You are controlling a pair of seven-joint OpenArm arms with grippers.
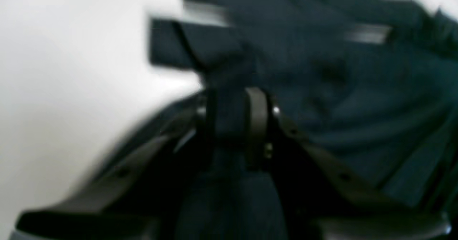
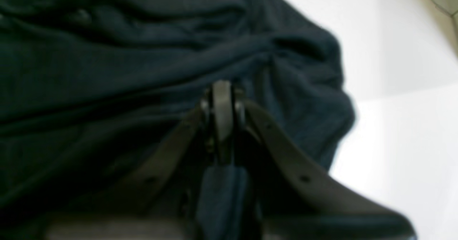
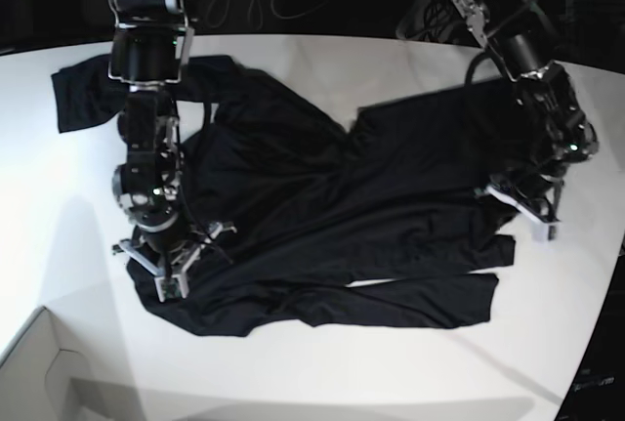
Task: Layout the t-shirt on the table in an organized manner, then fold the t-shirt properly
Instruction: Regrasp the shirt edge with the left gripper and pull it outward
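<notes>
The black shirt [image 3: 322, 216] lies crumpled across the table [image 3: 293, 372]. The left gripper [image 1: 232, 118] and the right gripper [image 2: 222, 114] each pinch its cloth near opposite table edges.

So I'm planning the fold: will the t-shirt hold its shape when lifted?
Probably not. The t-shirt lies creased on the table, so it likely droops. It bunches at the right gripper, suggesting thin, light fabric.
</notes>
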